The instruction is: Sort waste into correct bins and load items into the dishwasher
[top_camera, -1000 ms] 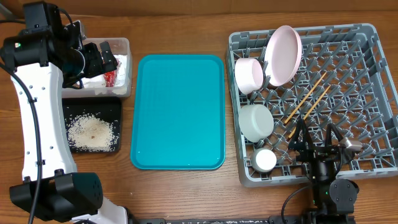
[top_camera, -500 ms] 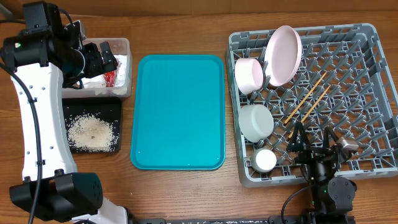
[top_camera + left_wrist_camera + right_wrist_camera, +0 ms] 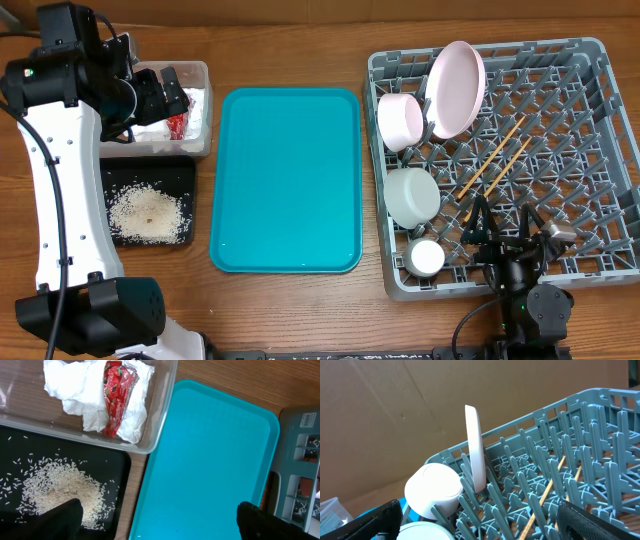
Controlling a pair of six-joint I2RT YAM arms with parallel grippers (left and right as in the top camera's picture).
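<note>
**Wooden bench: station state, waste binned and dishes racked**

Wooden bench (image 3: 290,310) carries every item listed below.

1. Left end effector (image 3: 160,521): we see both fingertips at the bottom corners of the wrist view, spread wide apart, with nothing between them. Overhead, it hangs over the clear tub (image 3: 161,435).
2. Right end effector (image 3: 505,232): fingers are likewise spread wide and grip nothing. It sits over the near edge of the grey dish rack (image 3: 600,150), just right of the small cup (image 3: 426,258).
3. Clear tub contents: the crumpled white napkin (image 3: 75,385), with the red shiny scrap (image 3: 114,402) lying on top of it.
4. Black tray (image 3: 120,467): placed just beside the tub, on its near side. It holds the rice-like crumbs (image 3: 60,492) in a loose heap.
5. Teal tray (image 3: 287,180): lies between the bins and the rack.
6. Rack contents: the pink plate (image 3: 456,88) stands on edge at the far left. The pink bowl (image 3: 402,120) rests beside it, and the white bowl (image 3: 412,195) sits nearer. We see the two chopsticks (image 3: 495,155) lying side by side diagonally across the pegs.
</note>
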